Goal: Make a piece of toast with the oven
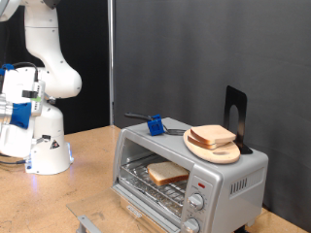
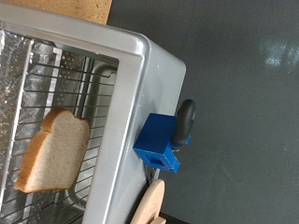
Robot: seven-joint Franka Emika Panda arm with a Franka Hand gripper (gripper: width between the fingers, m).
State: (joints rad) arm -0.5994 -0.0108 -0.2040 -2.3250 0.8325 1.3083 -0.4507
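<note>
On the wire rack: the piece of toast lies flat, pale, inside the oven; the wrist view shows it whole, clear of the front edge
Oven door: down and open, not yet shut
Oven top: round wooden board bearing further slices; blue block with a black handle near it; black stand behind
My gripper: at the exterior view's left, well apart from the oven, nothing seen between its fingers; released or clenched, I cannot tell
Step in hand, as I judge: loading done, oven not closed
Doing it well: slice must sit fully on the rack, out of the door's swing; contact on the door should be even and gentle, so the light oven does not slide
</note>
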